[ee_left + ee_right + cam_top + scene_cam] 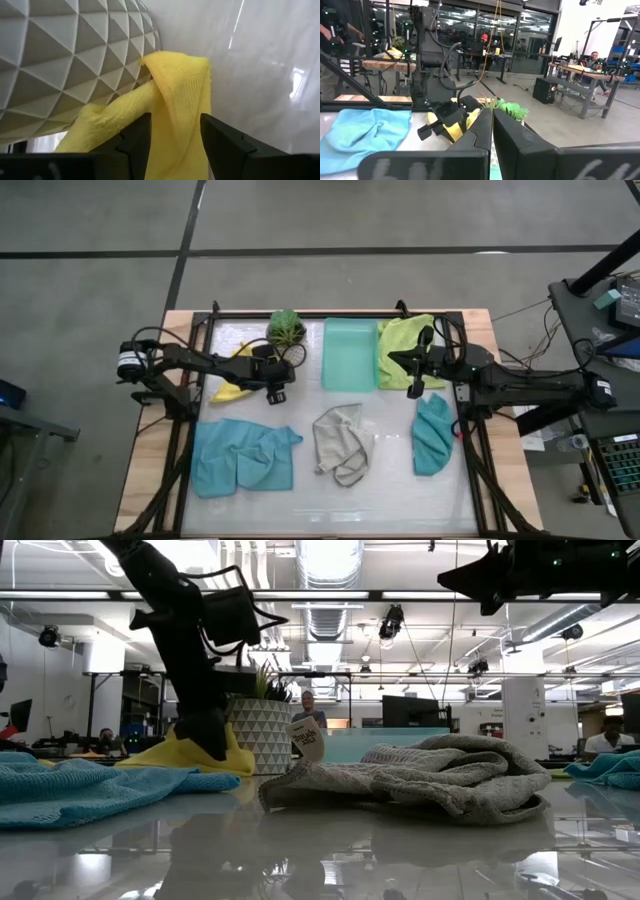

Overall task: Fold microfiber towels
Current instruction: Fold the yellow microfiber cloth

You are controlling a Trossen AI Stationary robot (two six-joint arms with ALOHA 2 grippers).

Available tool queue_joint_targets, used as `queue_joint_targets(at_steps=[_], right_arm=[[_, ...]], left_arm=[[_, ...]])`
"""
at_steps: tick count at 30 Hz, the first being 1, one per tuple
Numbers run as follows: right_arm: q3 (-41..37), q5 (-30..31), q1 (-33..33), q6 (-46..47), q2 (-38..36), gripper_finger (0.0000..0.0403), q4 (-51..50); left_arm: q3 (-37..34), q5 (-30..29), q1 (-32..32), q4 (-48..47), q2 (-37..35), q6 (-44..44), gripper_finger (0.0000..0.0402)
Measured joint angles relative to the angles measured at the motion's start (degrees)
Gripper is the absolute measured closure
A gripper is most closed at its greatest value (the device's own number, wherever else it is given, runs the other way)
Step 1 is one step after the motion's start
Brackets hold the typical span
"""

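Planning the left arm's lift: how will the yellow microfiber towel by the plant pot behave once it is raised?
The yellow microfiber towel would probably hang limp: it already bunches in soft folds between the left gripper fingers. It looks thin, so likely light. Its fuzzy weave should hold, yet it lies against the white faceted plant pot and may drag on it.

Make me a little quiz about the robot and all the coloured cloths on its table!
1. True or false: the left hand is part open around the soft yellow microfiber towel.
2. Which cloth lies nearest the middle of the table?
A. the crumpled pale grey microfiber towel
B. the lime green microfiber towel
C. the light blue microfiber towel
3. Fill in: the right hand, fingers shut, hangs above the ____ microfiber towel.

Key
1. True; yellow cloth sits between its fingers, beside the white faceted plant pot.
2. A
3. lime green
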Motion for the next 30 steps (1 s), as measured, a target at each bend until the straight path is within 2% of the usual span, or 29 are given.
queue_joint_targets(at_steps=[4, 7, 17, 25, 30], right_arm=[[0.0, 0.0, 0.0, -0.59, -0.01, 0.0394, -0.44], [0.0, 0.0, 0.0, -0.71, -0.02, 0.0394, -0.46], [0.0, 0.02, 0.0, -0.93, -0.02, 0.0394, -0.7], [0.0, 0.02, 0.0, -0.85, -0.02, 0.0394, -0.89], [-0.12, 0.02, 0.0, -0.83, 0.17, 0.0394, -0.9]], left_arm=[[-0.17, 1.09, 0.0, 0.53, 0.0, -0.02, 0.0252], [-0.23, 3.09, 0.0, 0.6, 0.0, -0.03, 0.0272], [-0.28, 4.27, 0.0, 0.58, 0.0, 0.03, 0.0393], [0.71, 4.53, -0.73, -0.89, -0.96, 0.21, 0.0401], [1.89, 4.66, -2.89, -0.56, -6.49, 2.52, 0.0401]])
